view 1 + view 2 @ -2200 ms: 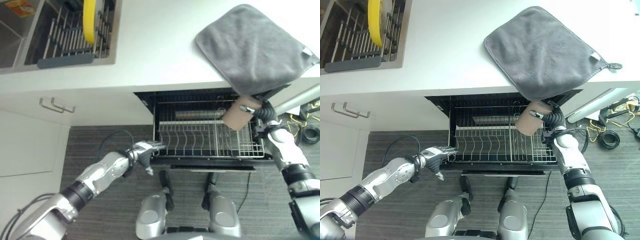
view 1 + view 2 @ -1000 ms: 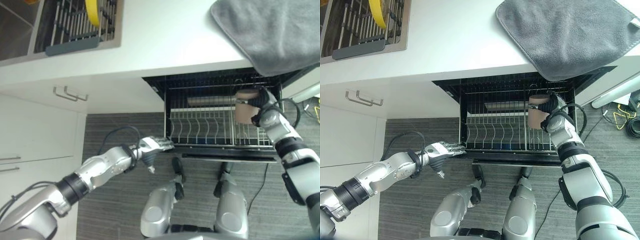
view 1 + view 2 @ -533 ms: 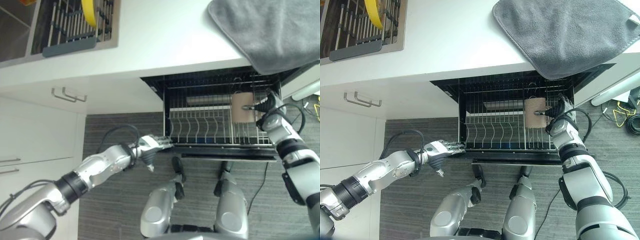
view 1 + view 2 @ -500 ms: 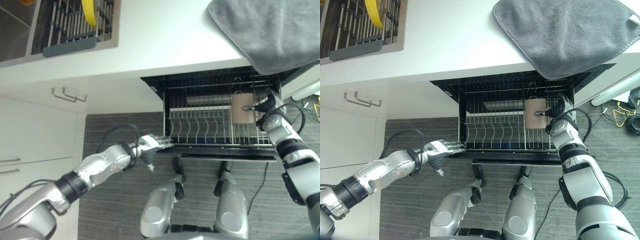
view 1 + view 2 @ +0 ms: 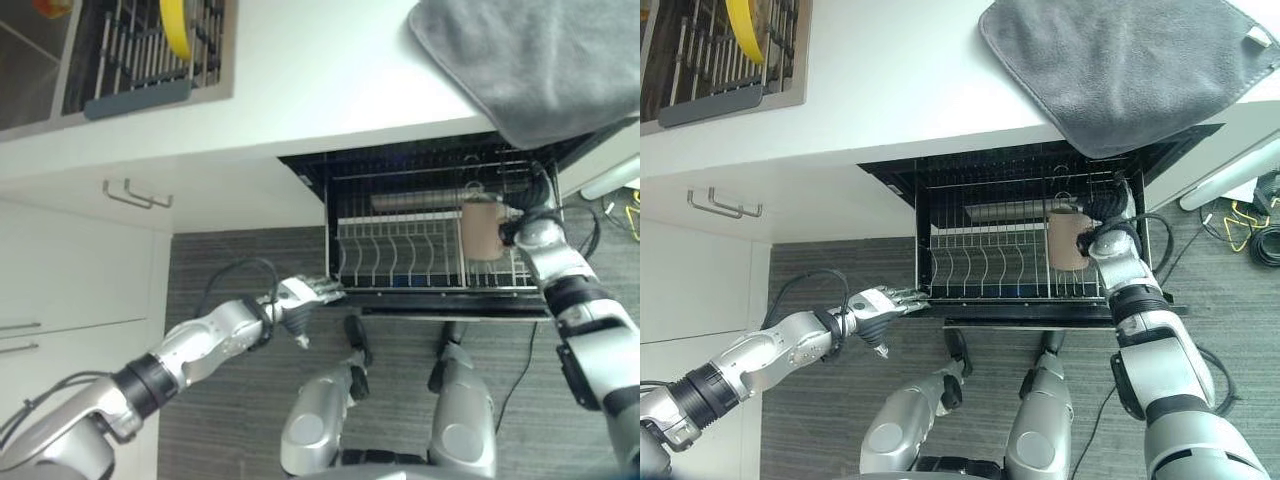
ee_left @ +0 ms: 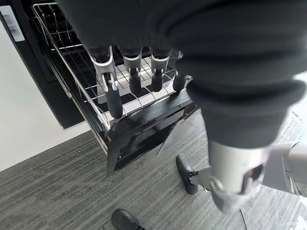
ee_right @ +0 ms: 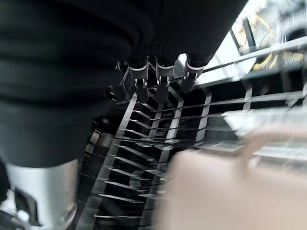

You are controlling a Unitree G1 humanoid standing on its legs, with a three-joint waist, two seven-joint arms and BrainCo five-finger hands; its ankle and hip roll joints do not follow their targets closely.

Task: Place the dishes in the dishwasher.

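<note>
A beige mug [image 5: 483,231] sits in the right part of the pulled-out dishwasher rack [image 5: 400,265] under the counter. My right hand [image 5: 527,232] is right beside it. In the right wrist view its fingers [image 7: 159,80] stretch straight over the rack wires, with the mug [image 7: 216,191] close by the palm. My left hand [image 5: 305,296] rests open at the rack's front left corner, its fingertips [image 6: 114,103] lying on the wire edge. A yellow plate [image 5: 178,25] stands in the drying rack [image 5: 140,60] in the sink at the far left.
A grey towel [image 5: 530,60] lies on the white counter [image 5: 320,90] and hangs over the dishwasher opening. White cabinet doors with a metal handle [image 5: 128,193] are to the left. The rack's plate tines [image 5: 385,255] in its middle hold nothing. Grey floor lies below.
The mug has dropped lower into the rack and my right hand has come down beside it. My left hand has stayed at the rack's corner.
</note>
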